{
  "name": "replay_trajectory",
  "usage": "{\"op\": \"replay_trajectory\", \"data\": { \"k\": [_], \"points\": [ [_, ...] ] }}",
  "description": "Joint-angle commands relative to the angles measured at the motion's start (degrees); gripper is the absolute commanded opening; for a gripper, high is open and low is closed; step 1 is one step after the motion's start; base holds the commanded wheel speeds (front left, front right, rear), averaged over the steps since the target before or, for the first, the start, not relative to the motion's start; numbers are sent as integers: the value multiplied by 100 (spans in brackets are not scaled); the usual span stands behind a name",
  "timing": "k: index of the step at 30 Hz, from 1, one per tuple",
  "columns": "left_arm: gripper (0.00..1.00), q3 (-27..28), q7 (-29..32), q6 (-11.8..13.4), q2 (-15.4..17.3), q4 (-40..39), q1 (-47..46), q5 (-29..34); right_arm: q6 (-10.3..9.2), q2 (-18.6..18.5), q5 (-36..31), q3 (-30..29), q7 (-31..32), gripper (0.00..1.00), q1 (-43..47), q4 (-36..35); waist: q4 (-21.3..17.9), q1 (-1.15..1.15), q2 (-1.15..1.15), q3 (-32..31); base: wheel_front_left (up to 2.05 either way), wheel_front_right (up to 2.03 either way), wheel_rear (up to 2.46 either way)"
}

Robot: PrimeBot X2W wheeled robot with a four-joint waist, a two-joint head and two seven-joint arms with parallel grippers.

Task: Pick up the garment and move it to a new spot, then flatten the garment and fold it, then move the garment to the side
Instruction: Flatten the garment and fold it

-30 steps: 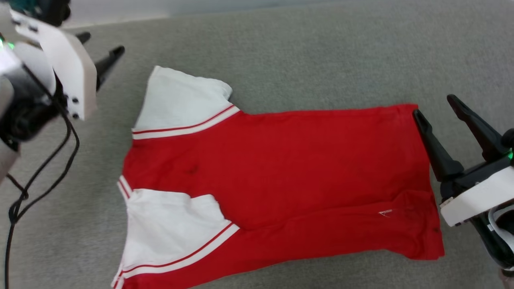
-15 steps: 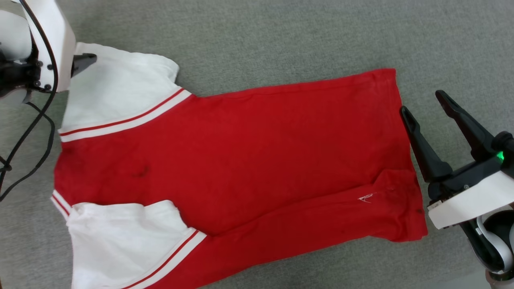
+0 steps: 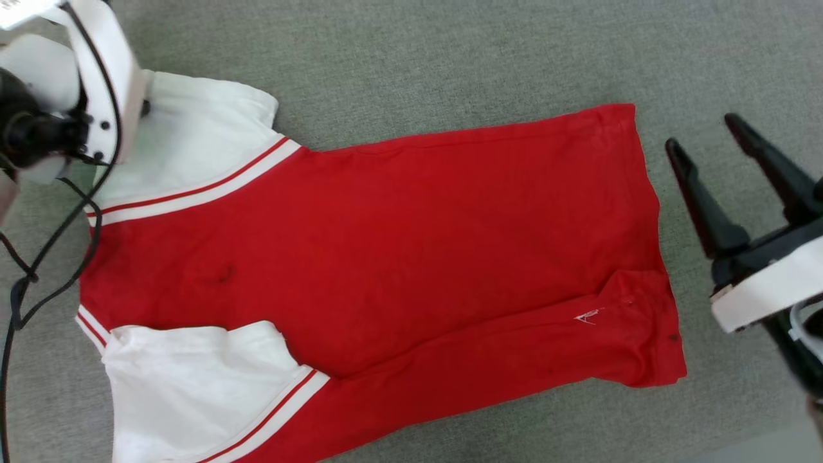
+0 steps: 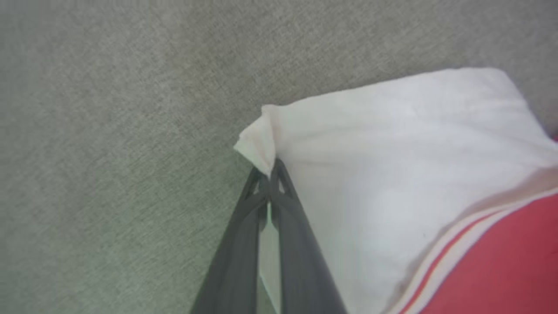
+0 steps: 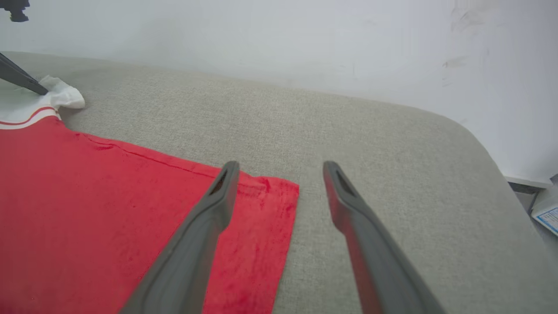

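Red shirt point(image 3: 386, 244) flat on grey cushion point(image 3: 450, 58), left gripper point(image 4: 270, 172) pinching its white sleeve point(image 4: 392, 144) corner, right gripper point(image 3: 702, 134) spread open near hem

**White shells, black hardware, long dark fingers**

The left gripper point(image 4: 270, 174) has two slim charcoal fingers with small triangular cut-outs near the tips. At its wrist is a flat white plate point(image 3: 106, 77) dotted with dark screws point(image 3: 98, 127), beside a black round housing point(image 3: 29, 132), with thin black cables point(image 3: 45, 257) trailing from it. The right gripper point(image 3: 704, 135) has matching matte-black fingers, narrow at the tip and thick at the root, each with a slot-like recess near the end. They sit on a black base point(image 3: 762, 254) edged by a white band point(image 3: 765, 296).
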Motion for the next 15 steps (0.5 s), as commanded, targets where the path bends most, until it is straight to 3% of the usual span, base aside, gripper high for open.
{"op": "replay_trajectory", "data": {
  "k": [1,7,15],
  "points": [
    [0,-88,-55,-37,-17,24,113,98,-2,-147,70,17,140,100,-144,45,75,-1,0,-89,0,0,0],
    [0,-172,-449,-143,-236,-209,-7,181,-2,-992,430,325,1312,100,-849,202,354,-1,0,-345,0,0,0],
    [0,-391,-740,-182,-329,-671,-123,180,-2,-2045,1494,1436,3598,100,-1995,823,739,-1,0,-451,0,0,0]
  ]
}}
